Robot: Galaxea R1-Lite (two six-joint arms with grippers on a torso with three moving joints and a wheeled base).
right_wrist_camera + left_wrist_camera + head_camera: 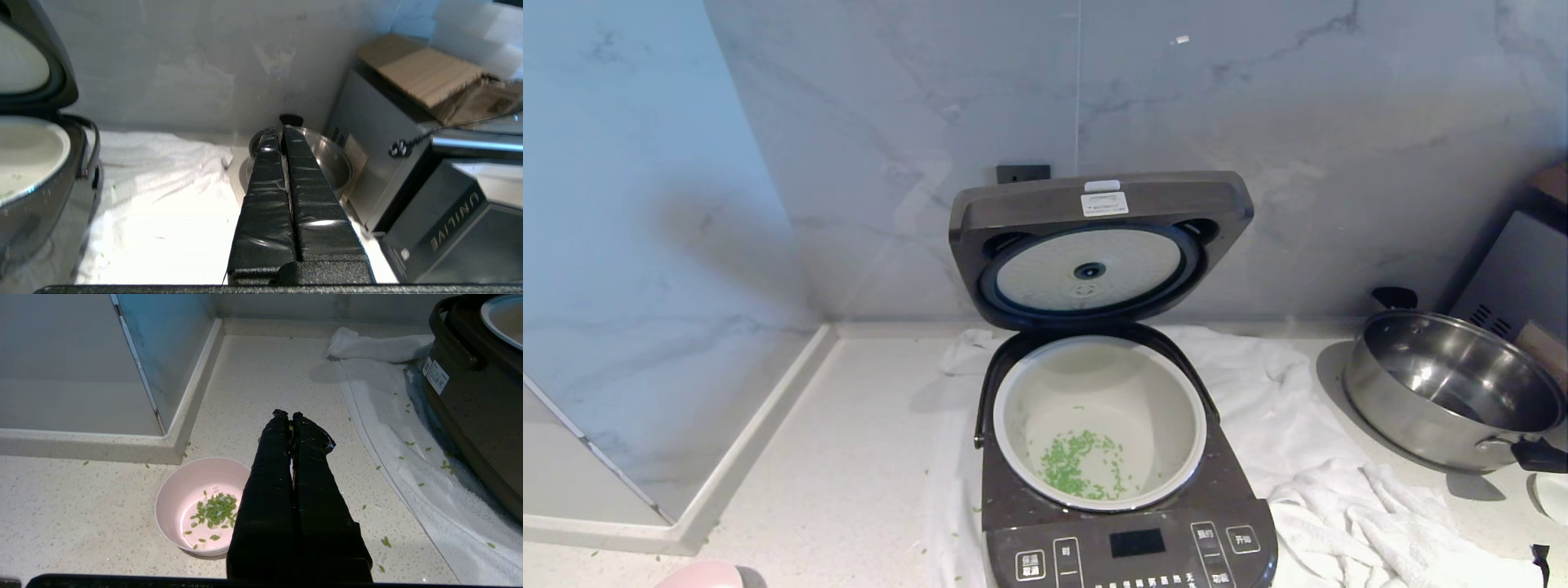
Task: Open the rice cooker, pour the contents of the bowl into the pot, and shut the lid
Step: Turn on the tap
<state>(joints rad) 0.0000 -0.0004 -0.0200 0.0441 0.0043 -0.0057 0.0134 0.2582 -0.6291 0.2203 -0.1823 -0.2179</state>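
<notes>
Contents (1082, 465) are poured into the pot (1176, 392), some left in the bowl (171, 498); lid (1094, 245) remains unclosed, both end effectors (287, 415) (278, 132) shut and empty.

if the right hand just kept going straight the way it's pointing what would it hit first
Most likely the steel pan. The right hand, shut and empty, points over the white towel straight at the pan's near rim, with nothing between them in its wrist view. Depth is hard to judge, so it might pass just above.
</notes>
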